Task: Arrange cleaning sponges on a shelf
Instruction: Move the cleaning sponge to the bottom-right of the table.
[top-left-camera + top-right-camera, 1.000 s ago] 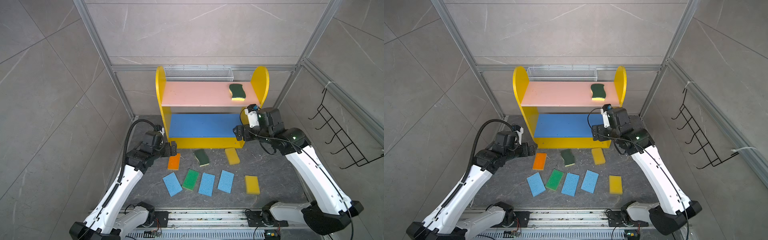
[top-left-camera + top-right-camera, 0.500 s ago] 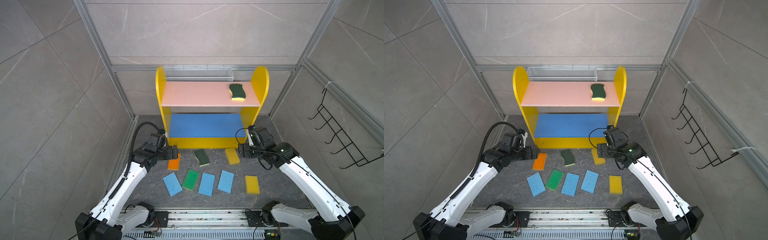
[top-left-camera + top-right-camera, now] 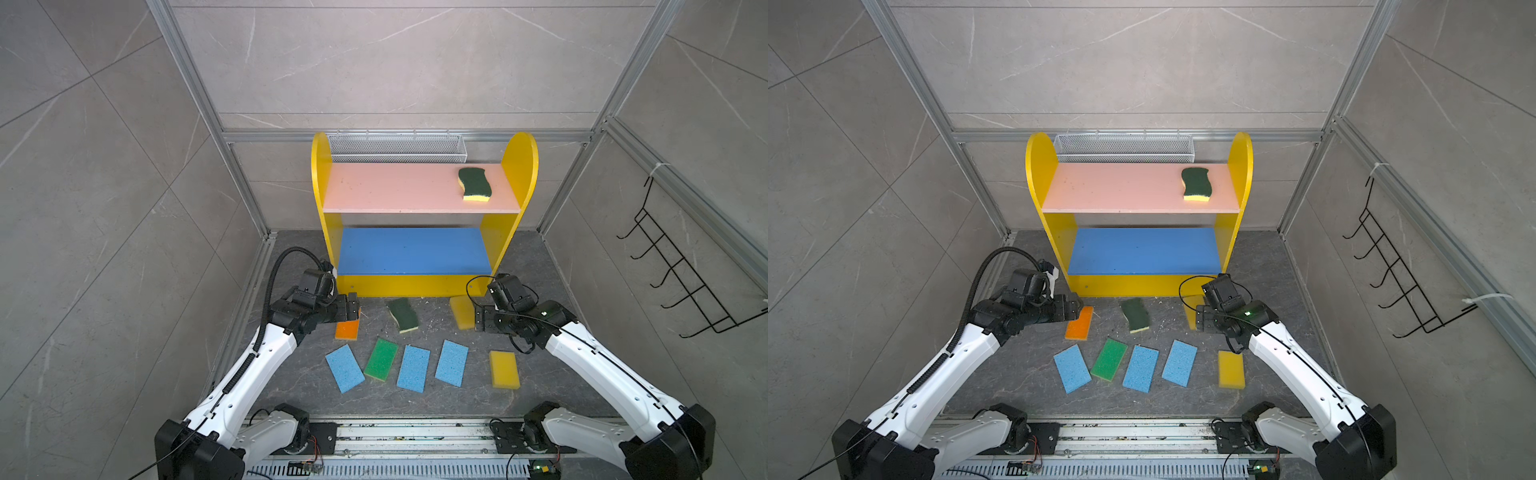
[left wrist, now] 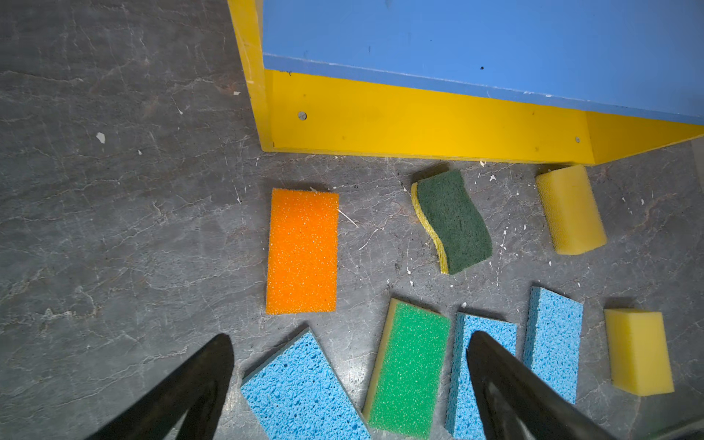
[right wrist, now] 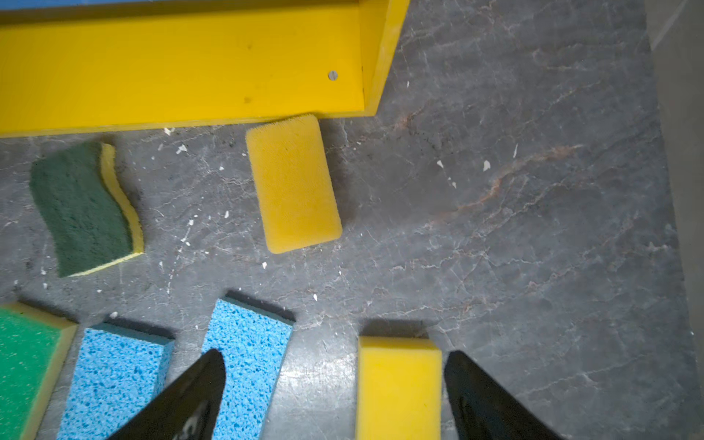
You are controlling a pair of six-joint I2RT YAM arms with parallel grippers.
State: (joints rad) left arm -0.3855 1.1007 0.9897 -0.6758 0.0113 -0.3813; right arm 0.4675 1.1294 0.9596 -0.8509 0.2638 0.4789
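The shelf (image 3: 328,199) stands at the back with one wavy dark-green sponge (image 3: 475,184) on its pink upper board. The other cleaning sponges lie on the dark floor in front of it: orange (image 3: 347,329), wavy green (image 3: 403,314), two yellow (image 3: 461,311) (image 3: 504,369), bright green (image 3: 381,359) and three light blue (image 3: 413,368). My left gripper (image 4: 348,343) hangs open over the orange sponge (image 4: 303,251), holding nothing. My right gripper (image 5: 335,356) is open low over the floor, with a yellow sponge (image 5: 399,384) beneath the gap beside one finger, apart from it.
A white wire mesh basket (image 3: 397,147) hangs behind the shelf. A black wire hook rack (image 3: 681,282) is fixed on the right wall. Metal frame posts close in both sides, and the arms' base rail (image 3: 415,434) runs along the front.
The right arm has dropped from shelf height down toward the floor by the yellow sponges. The left arm has lowered over the orange sponge. Both grippers stayed open.
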